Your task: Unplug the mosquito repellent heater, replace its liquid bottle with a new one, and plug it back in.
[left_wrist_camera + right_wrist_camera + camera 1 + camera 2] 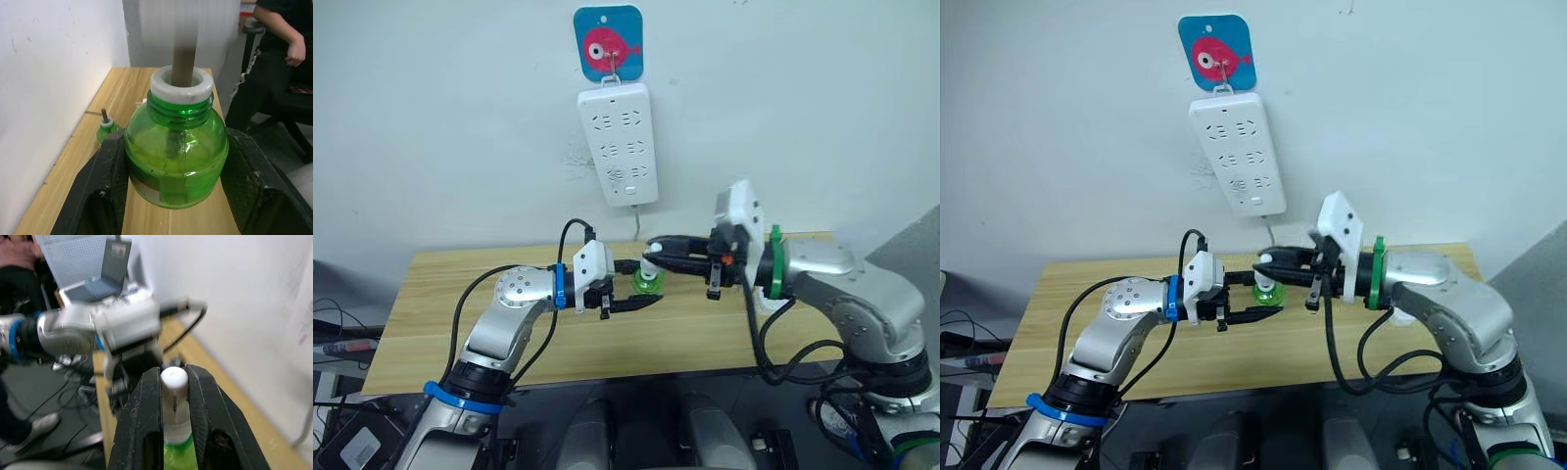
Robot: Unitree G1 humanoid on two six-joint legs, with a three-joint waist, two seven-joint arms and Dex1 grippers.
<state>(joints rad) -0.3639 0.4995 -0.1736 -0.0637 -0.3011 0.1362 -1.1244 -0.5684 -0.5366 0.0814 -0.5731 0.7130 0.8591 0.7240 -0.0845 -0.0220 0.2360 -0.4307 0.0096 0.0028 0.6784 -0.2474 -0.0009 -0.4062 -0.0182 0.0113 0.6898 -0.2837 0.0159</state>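
Observation:
A green liquid bottle (pixel 176 161) with a white neck and a brown wick stands upright over the wooden table (pixel 440 304). My left gripper (pixel 646 285) is shut on its sides. Directly above the bottle's neck is its white, see-through cap, and the wick runs up into it. My right gripper (pixel 653 255) reaches in from the right and is shut on the cap. A second small green bottle (pixel 105 129) with a wick stands on the table by the wall.
A white power strip (pixel 619 145) hangs on the wall above the table from a blue fish hook (pixel 608 41), its sockets bare. A person (pixel 288 44) sits beyond the table's end. A laptop (pixel 105 276) lies past the left arm.

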